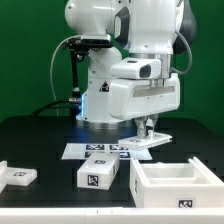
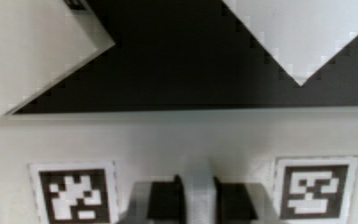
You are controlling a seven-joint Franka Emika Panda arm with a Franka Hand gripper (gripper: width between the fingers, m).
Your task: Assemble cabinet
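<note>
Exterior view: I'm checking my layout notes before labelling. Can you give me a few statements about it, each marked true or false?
1. The cabinet stands at the exterior view's right, open side up. True.
2. The tool is gripping the cabinet. False: it hangs low by the marker board, apart from the cabinet.
3. A small tagged block and a second block lie to the exterior view's left of the cabinet. True.
4. The table is white. False: it is black.
</note>
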